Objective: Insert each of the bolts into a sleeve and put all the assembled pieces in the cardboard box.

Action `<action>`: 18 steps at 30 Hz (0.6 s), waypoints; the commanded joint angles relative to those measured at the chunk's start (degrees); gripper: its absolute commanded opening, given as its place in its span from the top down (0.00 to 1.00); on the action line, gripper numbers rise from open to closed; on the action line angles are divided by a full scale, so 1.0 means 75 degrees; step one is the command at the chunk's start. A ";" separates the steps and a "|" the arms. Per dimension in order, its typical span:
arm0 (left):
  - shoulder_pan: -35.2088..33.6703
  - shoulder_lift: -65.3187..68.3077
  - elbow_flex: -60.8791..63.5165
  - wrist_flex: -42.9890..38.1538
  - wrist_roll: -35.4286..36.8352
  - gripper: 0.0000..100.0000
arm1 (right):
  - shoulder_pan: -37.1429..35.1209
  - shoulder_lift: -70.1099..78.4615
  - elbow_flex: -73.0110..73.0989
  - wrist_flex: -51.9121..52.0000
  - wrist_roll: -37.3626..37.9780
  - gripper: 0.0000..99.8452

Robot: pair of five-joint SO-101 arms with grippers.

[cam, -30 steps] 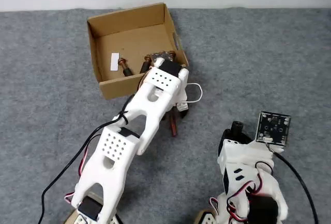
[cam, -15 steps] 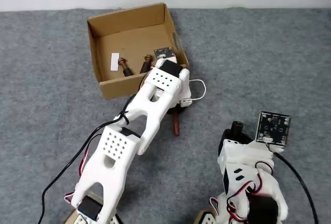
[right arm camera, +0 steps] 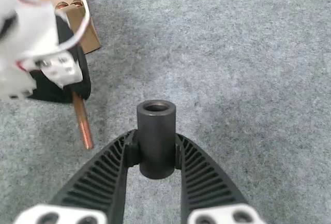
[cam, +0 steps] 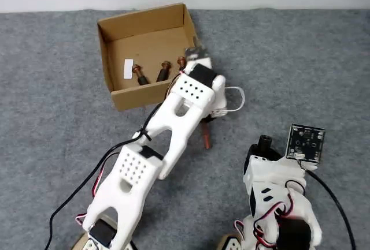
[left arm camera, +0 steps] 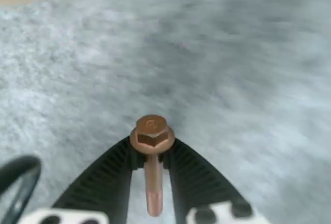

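Three assembled pieces [cam: 162,71], each a copper head on a dark body, already lie in a row in your cardboard box [cam: 136,96]. They sit along its near wall, at the far left of the grey carpet [cam: 300,59]. That part of the job looks done.

The pair you are working on is in hand but not yet joined. Your left gripper [left arm camera: 151,149] is clamped on a copper bolt [left arm camera: 151,131] just under its hex head. The high view shows the bolt well to the near side of the box's near right corner, above the carpet, with its shank slanting down towards the near side. Your right gripper [right arm camera: 155,149] is closed around a dark sleeve [right arm camera: 156,123], held upright with its open bore facing up. It sits near and to the right of the bolt, with a clear gap between the two.

What is left, as I judge it, is to line the shank up with that bore and seat the bolt. Then carry the joined piece over the box wall and release it beside the other three.
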 commanded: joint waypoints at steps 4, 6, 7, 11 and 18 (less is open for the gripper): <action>0.0692 -0.2755 0.1213 0.0234 -0.0199 1.00 | 0.0041 -0.0240 -0.0117 -0.0076 0.0094 0.99; 0.0715 -0.3458 0.1858 0.0234 -0.0293 1.00 | 0.0018 -0.0651 -0.0117 -0.0006 0.0211 0.99; 0.0715 -0.3798 0.2198 0.0223 -0.0293 1.00 | -0.0041 -0.0721 -0.0117 0.0018 0.0352 0.99; 0.0680 -0.5075 0.3405 0.0211 -0.0305 1.00 | -0.0697 -0.0639 -0.0117 0.0076 0.0422 0.99; 0.0668 -0.6963 0.5058 -0.0047 -0.0481 1.00 | -0.2397 -0.0651 -0.0117 -0.0018 0.0457 0.99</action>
